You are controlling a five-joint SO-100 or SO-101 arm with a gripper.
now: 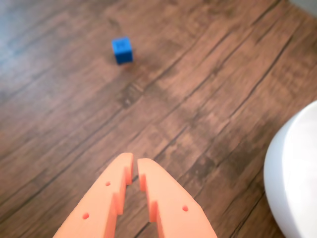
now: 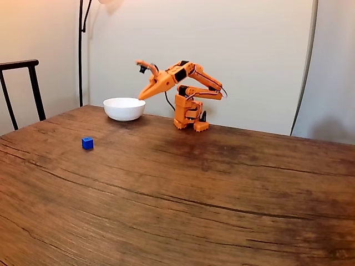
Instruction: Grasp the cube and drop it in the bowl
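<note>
A small bright-blue cube (image 1: 122, 50) (image 2: 87, 143) lies on the wooden table, far from the arm. The white bowl (image 1: 293, 173) (image 2: 124, 108) stands at the back of the table; in the wrist view its rim curves in at the right edge. My orange gripper (image 1: 134, 158) (image 2: 141, 97) hangs in the air beside the bowl's right rim in the fixed view, pointing mostly sideways and slightly down. Its two fingers nearly touch at the tips and hold nothing. The cube sits well ahead of the tips and slightly left in the wrist view.
The orange arm's base (image 2: 188, 119) stands at the back of the table near the wall. A dark chair (image 2: 22, 88) is at the left edge and a lamp pole (image 2: 81, 50) rises behind the table. Bare wood (image 2: 194, 194) spreads toward the front.
</note>
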